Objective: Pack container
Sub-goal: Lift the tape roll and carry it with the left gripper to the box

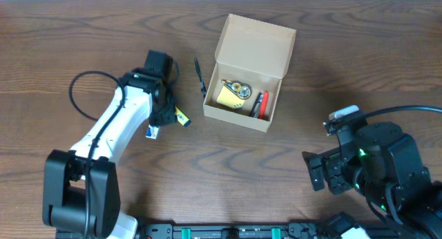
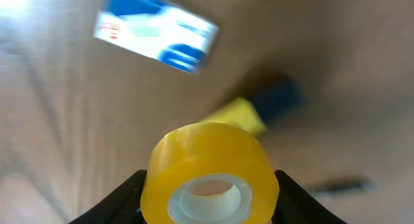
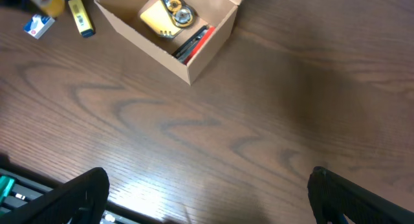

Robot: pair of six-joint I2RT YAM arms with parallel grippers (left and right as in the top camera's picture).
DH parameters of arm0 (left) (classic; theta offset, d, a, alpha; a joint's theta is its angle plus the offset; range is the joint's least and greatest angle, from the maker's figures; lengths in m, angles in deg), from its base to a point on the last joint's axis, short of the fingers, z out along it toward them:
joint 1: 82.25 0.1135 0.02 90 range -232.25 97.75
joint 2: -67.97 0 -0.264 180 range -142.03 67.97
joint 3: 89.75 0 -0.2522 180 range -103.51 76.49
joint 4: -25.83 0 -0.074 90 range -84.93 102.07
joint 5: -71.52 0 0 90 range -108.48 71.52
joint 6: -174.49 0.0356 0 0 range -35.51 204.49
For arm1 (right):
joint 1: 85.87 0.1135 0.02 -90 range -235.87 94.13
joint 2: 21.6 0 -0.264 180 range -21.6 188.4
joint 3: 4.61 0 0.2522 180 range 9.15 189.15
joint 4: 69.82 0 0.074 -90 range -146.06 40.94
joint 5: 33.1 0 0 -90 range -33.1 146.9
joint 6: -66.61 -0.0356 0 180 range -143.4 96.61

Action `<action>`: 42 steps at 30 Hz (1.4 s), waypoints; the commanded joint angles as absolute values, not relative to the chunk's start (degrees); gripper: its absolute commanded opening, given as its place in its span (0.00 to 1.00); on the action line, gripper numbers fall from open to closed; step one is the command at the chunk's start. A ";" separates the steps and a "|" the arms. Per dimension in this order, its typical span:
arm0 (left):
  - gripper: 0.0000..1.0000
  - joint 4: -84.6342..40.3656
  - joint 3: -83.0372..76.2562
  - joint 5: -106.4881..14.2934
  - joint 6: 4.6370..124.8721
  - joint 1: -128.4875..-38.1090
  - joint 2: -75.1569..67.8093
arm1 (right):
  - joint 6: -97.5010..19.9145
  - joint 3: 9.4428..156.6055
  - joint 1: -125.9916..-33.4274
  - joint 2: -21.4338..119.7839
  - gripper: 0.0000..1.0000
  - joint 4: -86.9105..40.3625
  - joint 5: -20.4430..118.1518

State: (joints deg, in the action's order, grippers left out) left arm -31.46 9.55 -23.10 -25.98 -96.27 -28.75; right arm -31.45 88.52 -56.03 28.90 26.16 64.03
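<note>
Noted right gripper [image 3: 207, 179] nearest, high over the right of the table [image 1: 228, 184], fingers spread wide with only bare wood between them. Found left gripper [image 2: 208, 185] further in on the left side, fingers closed against both sides of a yellow tape roll [image 2: 208, 162], the roll's hole facing the wrist camera. The roll is held clear of the wood.

Recorded small blue and white box [image 1: 152, 132] lying flat just beside that gripper, on its near side. Recorded yellow stick with dark end [image 1: 182, 117] just right of the gripper, between it and the container.

Located container [image 1: 235, 115] slightly right of centre in the far half of the table, well apart from the right gripper, with lid flap [image 1: 257, 40] hinged back on the far side. Seen inside: pale yellow pad [image 1: 228, 96] at the left, round metallic item [image 1: 239, 88] on top of it, red and black pens [image 1: 260, 104] along the right wall. Logged black pen [image 1: 200, 77] on the wood just outside the container's left wall.
</note>
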 commanded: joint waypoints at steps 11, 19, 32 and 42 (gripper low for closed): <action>0.05 -24.13 -2.14 -18.78 14.10 -95.00 -27.68 | -31.23 88.56 -56.33 28.92 0.99 26.20 64.38; 0.06 -19.92 -4.05 -25.18 39.65 -95.02 -27.68 | -31.23 88.56 -56.33 28.92 0.99 26.18 64.36; 0.06 -17.99 -4.05 -37.57 66.95 -95.02 -27.68 | -31.23 88.56 -56.33 28.92 0.99 26.20 64.38; 0.06 -17.56 -6.71 -41.40 74.34 -95.42 -27.68 | -31.23 88.56 -56.33 28.92 0.99 26.20 64.38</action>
